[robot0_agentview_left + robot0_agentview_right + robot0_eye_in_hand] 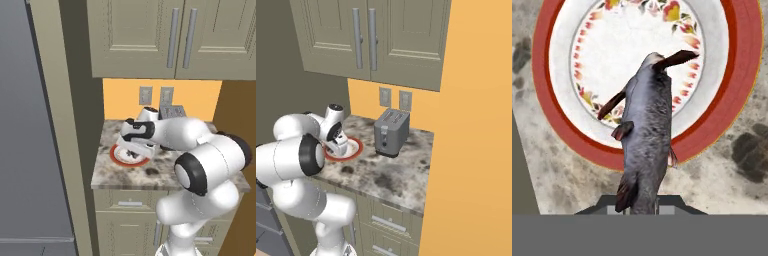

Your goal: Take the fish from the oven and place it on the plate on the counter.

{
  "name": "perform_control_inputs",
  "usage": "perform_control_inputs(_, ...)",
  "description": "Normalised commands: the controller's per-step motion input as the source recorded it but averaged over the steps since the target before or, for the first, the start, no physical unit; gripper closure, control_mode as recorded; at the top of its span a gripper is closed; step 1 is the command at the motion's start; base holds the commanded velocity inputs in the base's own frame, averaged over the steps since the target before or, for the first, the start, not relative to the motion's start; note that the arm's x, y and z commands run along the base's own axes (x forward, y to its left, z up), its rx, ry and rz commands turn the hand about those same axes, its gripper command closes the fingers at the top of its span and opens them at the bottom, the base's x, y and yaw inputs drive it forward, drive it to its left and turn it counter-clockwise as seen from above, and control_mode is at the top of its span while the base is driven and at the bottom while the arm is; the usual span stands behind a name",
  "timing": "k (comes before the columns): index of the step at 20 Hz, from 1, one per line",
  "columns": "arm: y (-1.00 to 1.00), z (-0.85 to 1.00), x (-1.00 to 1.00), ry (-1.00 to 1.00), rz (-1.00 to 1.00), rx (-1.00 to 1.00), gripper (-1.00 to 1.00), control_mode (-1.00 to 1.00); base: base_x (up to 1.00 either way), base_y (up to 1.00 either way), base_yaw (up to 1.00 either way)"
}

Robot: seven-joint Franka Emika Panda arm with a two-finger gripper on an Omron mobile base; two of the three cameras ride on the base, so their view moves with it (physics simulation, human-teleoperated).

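A: Where is the arm?

B: It rises from the base, bends at a raised elbow, and its forearm reaches out level over the tabletop. The wrist turns down so the gripper points at the plate, which sits near the tabletop's left edge.

A: And from the other side?

B: In the right base view the same fold shows: the big white shoulder and elbow are close to the camera, and the hand hangs directly above the plate, covering most of it. The gripper is low, just over the plate's rim.

A: Does it have anything?

B: Yes. In the hand view the gripper is closed on the fish; its dark tips pinch the fish at the tail end, with very little gap between them. The fish hangs from the gripper over the plate, its far end above the flowered ring inside the red rim. Whether it touches the plate I cannot tell.

A: Can you see the fish from the base?

B: In the left base view, a small dark shape under the hand, over the plate's centre.

A: What else is near the plate?

B: A silver toaster stands on the tabletop to the plate's right, well apart from it, below two wall sockets.
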Motion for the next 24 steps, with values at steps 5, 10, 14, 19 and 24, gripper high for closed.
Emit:
perform_control_inputs(5, 0.0, -0.39, 0.08, 0.0, 0.08, -0.04, 1.0, -1.0, 0.0, 0.0, 0.0)
perform_control_inputs(10, 0.0, -0.33, 0.13, 0.02, 0.07, -0.01, 1.0, -1.0, 0.0, 0.0, 0.0)
perform_control_inputs(14, 0.0, -0.22, 0.21, 0.0, 0.06, 0.0, 1.0, -1.0, 0.0, 0.0, 0.0)
perform_control_inputs(19, 0.0, -0.24, 0.31, 0.0, 0.05, 0.0, 1.0, -1.0, 0.0, 0.0, 0.0)
perform_control_inputs(24, -0.48, -0.08, 0.18, 0.0, 0.05, 0.0, -1.0, -1.0, 0.0, 0.0, 0.0)
